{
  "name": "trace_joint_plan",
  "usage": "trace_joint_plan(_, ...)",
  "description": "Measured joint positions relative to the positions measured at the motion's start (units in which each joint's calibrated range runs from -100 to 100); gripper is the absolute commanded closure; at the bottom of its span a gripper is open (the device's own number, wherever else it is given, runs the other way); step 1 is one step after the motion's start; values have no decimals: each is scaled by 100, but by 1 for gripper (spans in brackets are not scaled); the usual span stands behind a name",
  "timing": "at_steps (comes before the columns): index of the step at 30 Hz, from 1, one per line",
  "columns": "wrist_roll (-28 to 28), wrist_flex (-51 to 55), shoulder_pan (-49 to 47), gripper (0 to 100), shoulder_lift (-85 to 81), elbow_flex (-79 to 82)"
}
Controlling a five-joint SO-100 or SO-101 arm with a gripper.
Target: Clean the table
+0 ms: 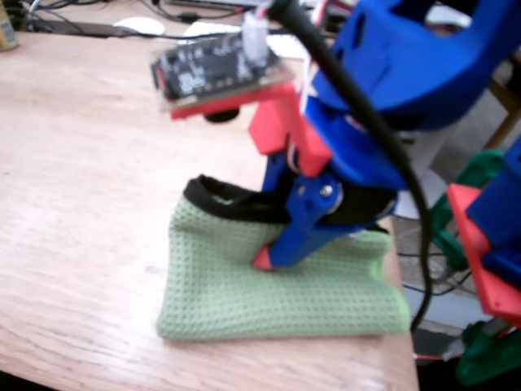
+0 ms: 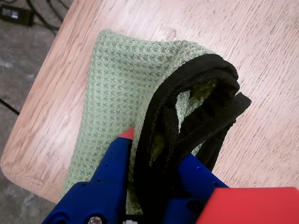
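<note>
My tool (image 2: 154, 163) is clamped on a bunched, black-hemmed fold of the green cloth (image 2: 121, 84), one blue finger (image 2: 114, 168) with a red tip pressing down on the flat weave and the other on the far side of the fold. In the fixed view the cloth (image 1: 277, 293) lies under and around the tool (image 1: 273, 252), its long axis running left to right. It sits at the near right rounded corner of the worktop (image 1: 89, 179), whose bare wood stretches left and far, so I judge the wipe should head that way.

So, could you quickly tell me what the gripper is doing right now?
Gripper: shut on the green cloth, pinching its black-edged folds, on the table.
</note>
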Motion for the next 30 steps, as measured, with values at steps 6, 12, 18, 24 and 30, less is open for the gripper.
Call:
trace_joint_plan(6,-5,17,56,61,0,54)
trace_joint_plan(12,29,141,789,60,-337,81)
trace_joint_plan(18,327,149,1024,65,-1617,99)
trace_joint_plan(24,-347,1234,2715,96,-5430,604)
trace_joint_plan(30,-884,2319,2781,96,-5992,2507)
